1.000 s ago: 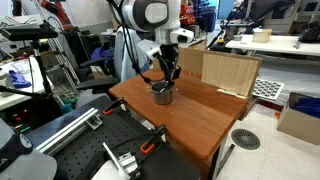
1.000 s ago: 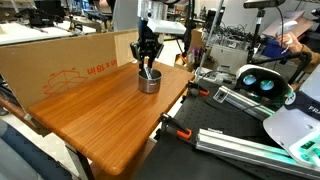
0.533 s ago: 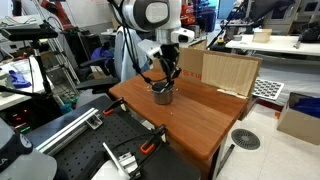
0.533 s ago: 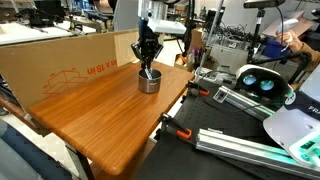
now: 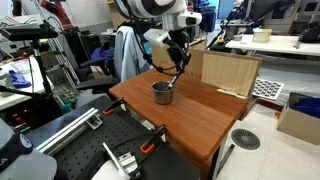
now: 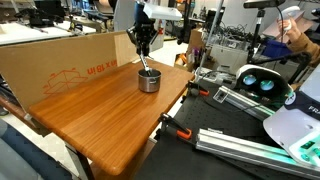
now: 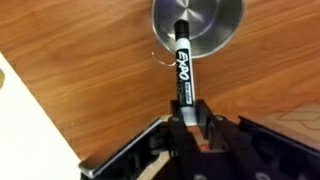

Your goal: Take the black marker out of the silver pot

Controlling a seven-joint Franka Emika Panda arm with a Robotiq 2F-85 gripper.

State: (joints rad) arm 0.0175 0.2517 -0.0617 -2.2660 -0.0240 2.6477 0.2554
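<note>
I have my gripper (image 7: 190,112) clamped on the black marker (image 7: 183,65) at lower centre of the wrist view, its tip in the silver pot (image 7: 200,22) at the top, so the grasp looks done, the tip is probably still below the rim, and lifting it out and aside is left.

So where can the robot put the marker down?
The big bare stretch of table runs from the pot to the near corner, alongside the cardboard. It is crowded only at the pot, where the tool holds the marker partly inside it.
</note>
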